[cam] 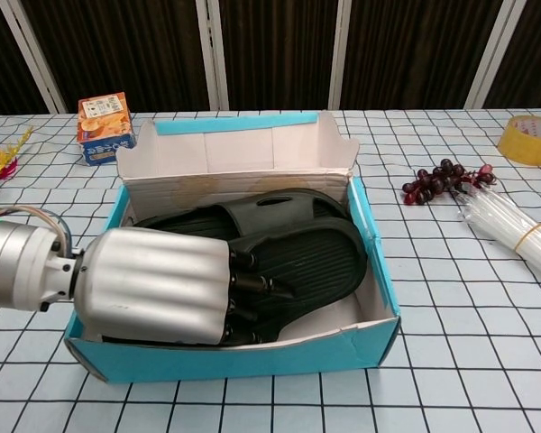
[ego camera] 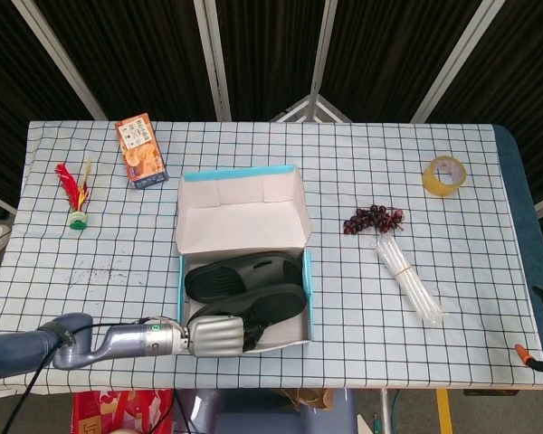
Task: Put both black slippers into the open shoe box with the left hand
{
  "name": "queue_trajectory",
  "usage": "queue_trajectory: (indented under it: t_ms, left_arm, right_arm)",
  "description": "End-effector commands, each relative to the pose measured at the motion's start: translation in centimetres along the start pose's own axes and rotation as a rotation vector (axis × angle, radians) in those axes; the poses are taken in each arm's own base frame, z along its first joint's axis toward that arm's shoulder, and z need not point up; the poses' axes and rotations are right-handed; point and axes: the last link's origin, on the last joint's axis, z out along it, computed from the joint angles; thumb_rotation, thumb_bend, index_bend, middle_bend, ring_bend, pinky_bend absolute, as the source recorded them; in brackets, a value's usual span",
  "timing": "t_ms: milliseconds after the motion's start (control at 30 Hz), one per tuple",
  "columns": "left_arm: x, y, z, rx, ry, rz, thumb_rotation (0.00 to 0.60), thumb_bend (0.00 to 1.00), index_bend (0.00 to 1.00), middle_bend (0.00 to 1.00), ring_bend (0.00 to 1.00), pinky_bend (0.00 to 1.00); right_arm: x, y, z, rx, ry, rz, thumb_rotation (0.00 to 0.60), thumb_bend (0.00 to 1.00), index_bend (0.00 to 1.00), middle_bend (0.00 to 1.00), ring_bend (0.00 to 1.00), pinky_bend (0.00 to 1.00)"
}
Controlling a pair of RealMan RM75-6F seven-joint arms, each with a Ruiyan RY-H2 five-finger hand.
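The open shoe box (ego camera: 241, 210) (cam: 252, 361), blue outside and white inside, sits mid-table with its lid folded back. Both black slippers lie inside it. One slipper (ego camera: 244, 271) (cam: 252, 209) lies at the back. The other slipper (ego camera: 270, 306) (cam: 311, 266) rests ribbed sole up, overlapping the first. My left hand (ego camera: 219, 336) (cam: 158, 284) reaches over the box's near wall, its dark fingers (cam: 252, 289) lying on the upper slipper's sole. The thumb is hidden, so I cannot tell if it grips. My right hand's fingers show at the right edge of the head view.
An orange carton (ego camera: 141, 151) (cam: 105, 127) and a red feathered shuttlecock (ego camera: 76, 194) lie at the far left. Dark grapes (ego camera: 373, 219) (cam: 442, 179), clear tubes (ego camera: 407, 280) (cam: 514, 225) and a yellow tape roll (ego camera: 443, 174) (cam: 529, 138) lie to the right.
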Motion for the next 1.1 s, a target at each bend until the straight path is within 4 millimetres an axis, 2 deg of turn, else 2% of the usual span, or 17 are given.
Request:
queue_trajectory:
  t_ms: [33, 133, 200, 267, 367, 600, 767, 967, 1100]
  left_arm:
    - [0.1, -0.6, -0.1, 0.022, 0.001, 0.029, 0.6, 0.34, 0.22, 0.23, 0.01, 0.29]
    - [0.1, -1.2, -0.4, 0.042, -0.017, 0.088, 0.6, 0.27, 0.09, 0.05, 0.0, 0.2]
    - [0.1, -1.6, -0.6, 0.061, -0.036, 0.121, 0.6, 0.21, 0.03, 0.0, 0.0, 0.16]
    - [0.3, -1.9, -0.8, 0.08, -0.049, 0.147, 0.6, 0.15, 0.0, 0.0, 0.0, 0.14]
    - [0.9, -2.4, -1.2, 0.117, -0.063, 0.179, 0.6, 0.13, 0.0, 0.0, 0.0, 0.12]
    - [2.9, -3.2, -3.0, 0.201, -0.105, 0.233, 0.6, 0.13, 0.0, 0.0, 0.0, 0.09]
    - [4.0, -2.8, -4.5, 0.223, -0.161, 0.242, 0.6, 0.13, 0.0, 0.0, 0.0, 0.08]
    - [4.5, -2.4, -4.5, 0.225, -0.179, 0.253, 0.6, 0.13, 0.0, 0.0, 0.0, 0.07]
    - [5.6, -2.6, -4.8, 0.236, -0.158, 0.269, 0.6, 0.13, 0.0, 0.0, 0.0, 0.08]
  right_arm:
    - [0.0, 0.0, 0.0, 0.0, -0.001, 0.0, 0.6, 0.31, 0.06, 0.11, 0.18, 0.11]
    - [0.0, 0.0, 0.0, 0.0, 0.0, 0.0, 0.6, 0.31, 0.06, 0.11, 0.18, 0.11]
    - [0.0, 0.0, 0.0, 0.001, 0.001, 0.002, 0.6, 0.31, 0.06, 0.11, 0.18, 0.11]
    - [0.0, 0.0, 0.0, 0.001, 0.0, 0.001, 0.6, 0.31, 0.06, 0.11, 0.18, 0.1]
    - [0.0, 0.0, 0.0, 0.001, 0.0, 0.003, 0.6, 0.31, 0.06, 0.11, 0.18, 0.11]
    - [0.0, -0.1, -0.1, 0.006, -0.004, 0.0, 0.6, 0.31, 0.06, 0.11, 0.18, 0.11]
    - [0.0, -0.3, -0.2, 0.01, -0.002, 0.001, 0.6, 0.31, 0.06, 0.11, 0.18, 0.11]
    - [0.1, -0.4, -0.4, 0.012, -0.002, -0.001, 0.6, 0.31, 0.06, 0.11, 0.18, 0.1]
    - [0.2, -0.2, -0.4, 0.008, 0.002, 0.003, 0.6, 0.31, 0.06, 0.11, 0.18, 0.1]
